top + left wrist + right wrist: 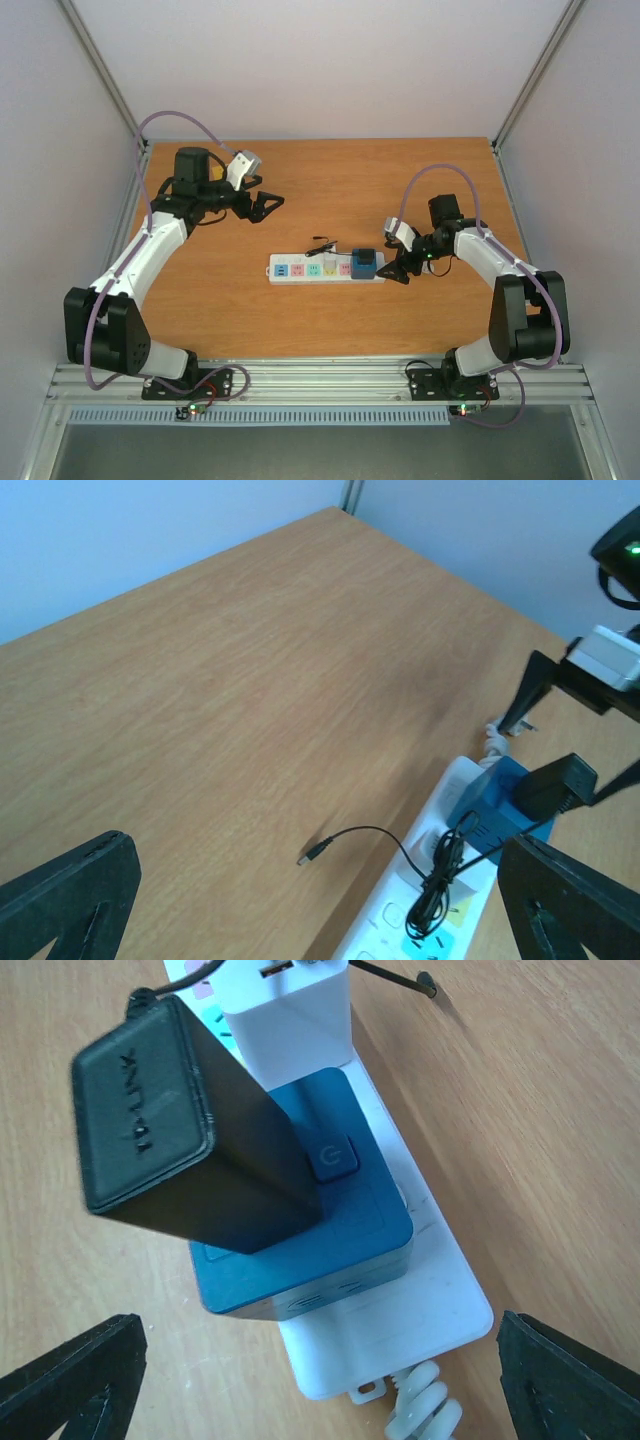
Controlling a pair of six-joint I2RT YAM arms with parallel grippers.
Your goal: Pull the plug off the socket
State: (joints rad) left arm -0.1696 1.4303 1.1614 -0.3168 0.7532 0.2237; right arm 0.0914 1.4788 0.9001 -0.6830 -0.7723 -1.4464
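Now the black plug (190,1130) stands in a blue block (310,1250) at the right end of the socket (310,268), mid-table. The right gripper (396,272), jaws wide, should close on the plug's flat sides and pull straight out; the left gripper (268,208), also wide, is far off.

Orange-brown wooden tabletop (320,190), boxed in by plain pale walls (330,60) with aluminium corner posts (100,70). Slotted aluminium rail (330,378) along the near edge. Soft, even lighting, only faint shadows.

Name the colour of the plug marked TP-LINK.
The plug is black; the right wrist view shows it best.
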